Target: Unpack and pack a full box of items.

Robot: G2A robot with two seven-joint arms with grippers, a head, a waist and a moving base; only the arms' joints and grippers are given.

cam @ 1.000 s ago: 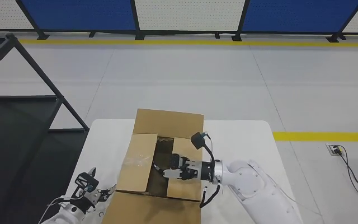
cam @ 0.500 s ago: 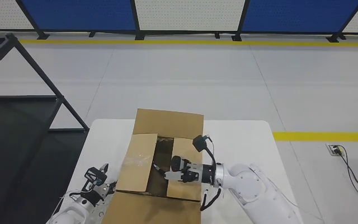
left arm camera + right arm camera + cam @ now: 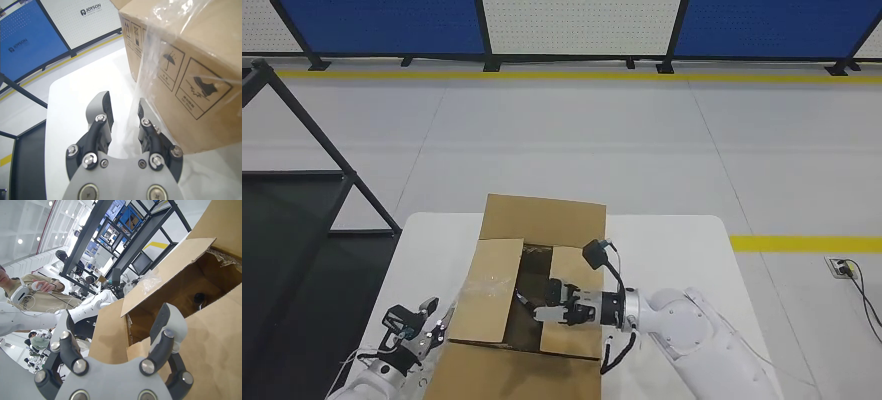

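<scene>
Sitting on the white table [image 3: 79, 85], the box [image 3: 542, 215] has its far flap thrown back and its two long flaps [image 3: 487, 290] lying nearly level, with a dark gap between them. Down in that gap I make out one small dark item [image 3: 199, 297], too dim to name. I judge the cardboard light and stiff, hinging only at the crease, so a flap's free edge by the gap is the place to pinch. My right gripper [image 3: 530, 302] lies across the top of the box over that gap, jaws spread, gripping nothing. My left gripper [image 3: 123, 98] sits low beside the box's near corner, now closing — a loose strip of clear film [image 3: 143, 75], thin and likely slippery, hangs off the box between its fingers.
</scene>
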